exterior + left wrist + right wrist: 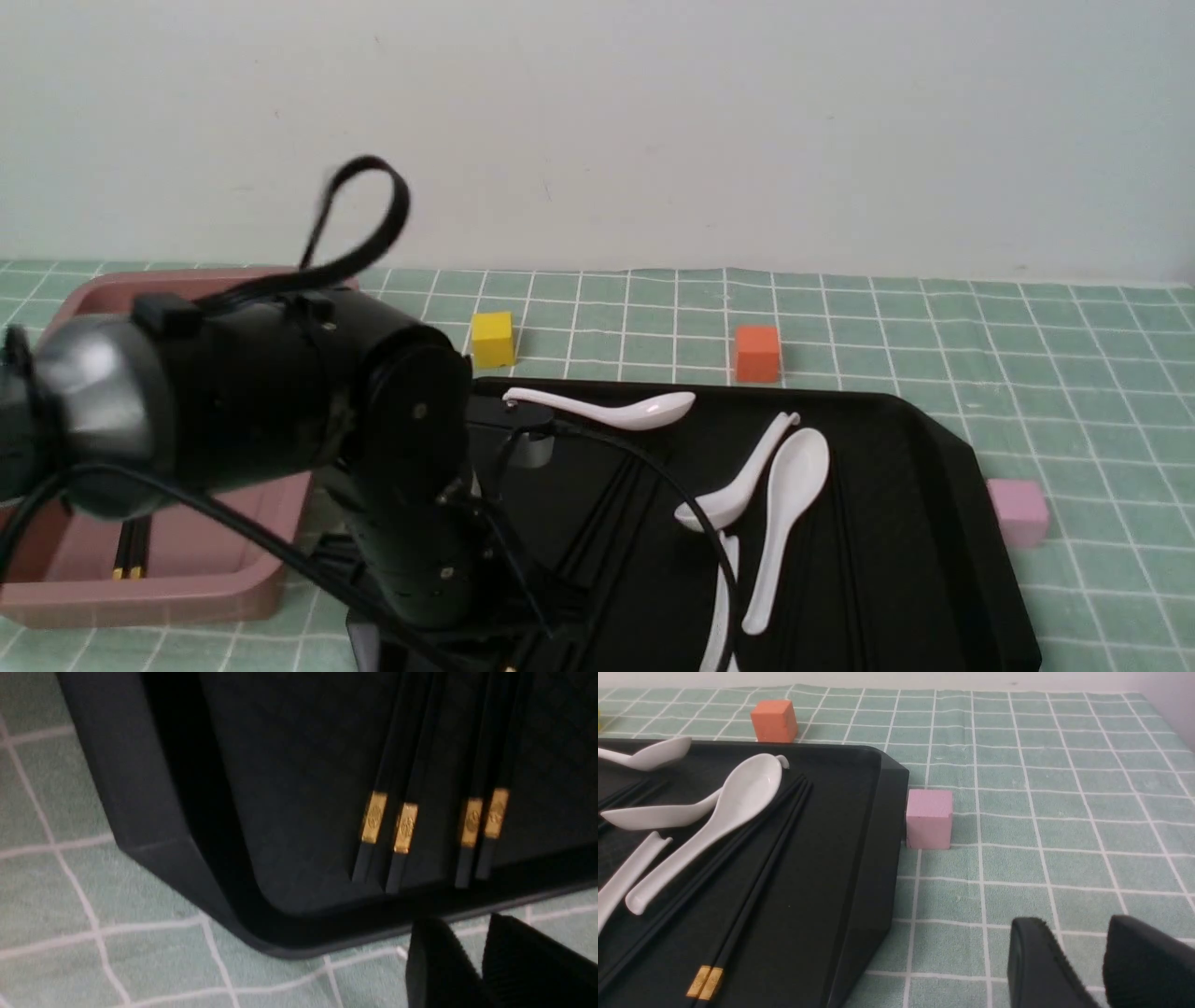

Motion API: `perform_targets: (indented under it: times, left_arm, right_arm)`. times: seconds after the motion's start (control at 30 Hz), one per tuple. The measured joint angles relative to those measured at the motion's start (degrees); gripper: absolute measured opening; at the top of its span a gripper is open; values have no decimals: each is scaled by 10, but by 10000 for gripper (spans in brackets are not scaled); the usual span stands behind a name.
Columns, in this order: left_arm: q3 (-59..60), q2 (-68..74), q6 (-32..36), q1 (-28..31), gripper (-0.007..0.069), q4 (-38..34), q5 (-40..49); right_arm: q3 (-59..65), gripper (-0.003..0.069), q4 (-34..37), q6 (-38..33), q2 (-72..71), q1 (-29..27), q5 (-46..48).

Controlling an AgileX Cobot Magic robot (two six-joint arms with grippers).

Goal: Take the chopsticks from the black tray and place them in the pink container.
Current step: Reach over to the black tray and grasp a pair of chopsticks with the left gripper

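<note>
**One pair binned, most chopsticks not yet moved**

A pair of chopsticks (131, 553) lies inside the pink container (187, 597), gold-banded ends towards its near wall. That is the only part of the job that looks done.

Four more chopsticks (406, 826) lie side by side as two pairs on the left part of the black tray (934, 560), their banded ends close to its near rim. Further black chopsticks (748, 896) run along the tray's right part, just beside the white ceramic soup spoons (794, 504). One pair there shows its gold bands at the near end. How many sticks that group holds is hard to count. By this reckoning the task is early, with several trips left.

The pink container stands on the tabletop (1074, 373) just left of the tray.

The left pincer (467, 926) hangs by the tray's near-left corner, just short of the four banded ends. Its pads are a narrow gap apart with nothing between them. The left arm (280, 401) hides it in the front view.

The right pincer (1078, 926) is over the green checked cloth to the right of the tray, also narrowly parted and empty.

A pink cube (1018, 509) sits against the tray's right edge. A yellow cube (492, 338) and an orange cube (757, 353) sit beyond its far edge.
</note>
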Motion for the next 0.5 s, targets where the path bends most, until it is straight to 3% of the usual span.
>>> perform_targets:
  times: [0.13, 0.27, 0.5]
  left_arm:
    - [0, 36, 17, 0, 335, 5, -36]
    - [-1, 67, 35, 0, 419, 15, -62]
    - [-1, 102, 41, 0, 428, 58, -90]
  right_arm:
    - [0, 240, 0, 0, 0, 0, 0]
    - [0, 240, 0, 0, 0, 0, 0]
    - [0, 240, 0, 0, 0, 0, 0]
